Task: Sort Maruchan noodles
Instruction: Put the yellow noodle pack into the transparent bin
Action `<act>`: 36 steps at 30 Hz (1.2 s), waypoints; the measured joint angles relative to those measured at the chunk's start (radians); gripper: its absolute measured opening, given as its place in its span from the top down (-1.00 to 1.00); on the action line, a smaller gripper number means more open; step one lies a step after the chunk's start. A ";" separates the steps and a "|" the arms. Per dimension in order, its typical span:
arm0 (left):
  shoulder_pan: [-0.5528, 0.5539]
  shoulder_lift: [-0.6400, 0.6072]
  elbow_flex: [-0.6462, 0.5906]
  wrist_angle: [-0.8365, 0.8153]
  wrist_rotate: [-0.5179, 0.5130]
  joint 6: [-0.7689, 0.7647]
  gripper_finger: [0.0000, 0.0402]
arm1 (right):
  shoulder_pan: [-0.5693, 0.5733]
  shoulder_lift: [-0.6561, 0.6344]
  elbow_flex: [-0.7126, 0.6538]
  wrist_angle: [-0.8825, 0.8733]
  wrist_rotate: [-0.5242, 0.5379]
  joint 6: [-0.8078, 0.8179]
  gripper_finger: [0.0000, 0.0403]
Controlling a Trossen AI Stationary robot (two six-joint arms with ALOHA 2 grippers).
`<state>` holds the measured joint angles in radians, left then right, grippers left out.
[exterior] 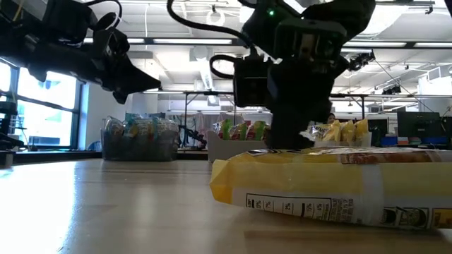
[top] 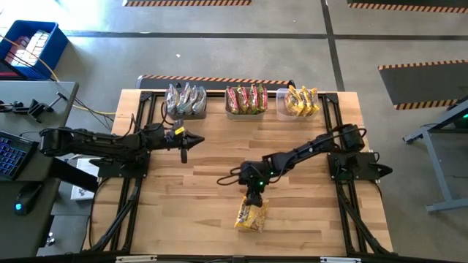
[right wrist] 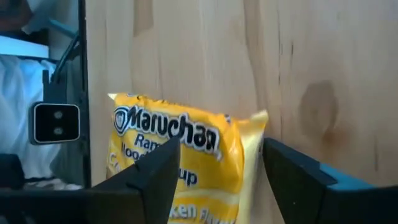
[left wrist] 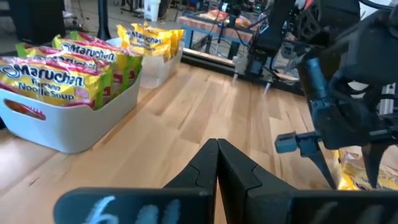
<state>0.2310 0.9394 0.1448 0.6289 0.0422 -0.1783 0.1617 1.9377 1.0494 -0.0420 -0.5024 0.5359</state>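
Observation:
A yellow Maruchan noodle packet (top: 251, 215) (right wrist: 180, 155) lies flat on the wooden table near its front edge. My right gripper (top: 253, 199) (right wrist: 221, 149) is open and slants down over the packet's far end, one finger over its printed face and the other beside its corner. My left gripper (top: 191, 139) (left wrist: 217, 146) is shut on nothing and hovers above the table's left half, pointing toward the right. More noodle packets stand in three bins along the far edge. My right gripper's fingers (right wrist: 158, 168) straddle the far end of the packet (right wrist: 249, 134) from above, slanting toward the table's near edge. Whether they touch it I cannot tell. The packet lies flat on the table.
Three bins stand at the far edge: the left bin (top: 185, 100) holds silvery packets, the middle one (top: 246, 99) red and green packets, the right one (top: 301, 101) yellow packets. Bare wood lies between the bins and the grippers. A desk with gear stands to the table's left.

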 joint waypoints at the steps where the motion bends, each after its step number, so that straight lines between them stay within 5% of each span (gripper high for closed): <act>1: 0.000 0.002 0.000 0.007 -0.001 0.001 1.00 | 0.000 0.001 0.004 0.000 0.004 -0.015 -0.08; 6: 0.000 0.006 0.000 0.023 -0.002 0.002 1.00 | -0.007 0.002 0.012 0.005 0.032 -0.045 0.12; 16: -0.006 0.006 0.000 0.019 -0.002 0.005 1.00 | -0.014 0.002 0.012 0.007 -0.004 -0.036 0.95; 26: -0.007 0.006 0.000 0.013 -0.002 -0.001 1.00 | -0.060 -0.064 0.011 -0.052 0.129 -0.008 1.00; 36: -0.018 0.006 0.000 0.015 -0.003 -0.002 1.00 | -0.083 -0.194 -0.003 -0.335 0.540 0.196 1.00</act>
<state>0.2127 0.9451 0.1449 0.6436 0.0387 -0.1799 0.0791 1.7436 1.0468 -0.3767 0.0376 0.7314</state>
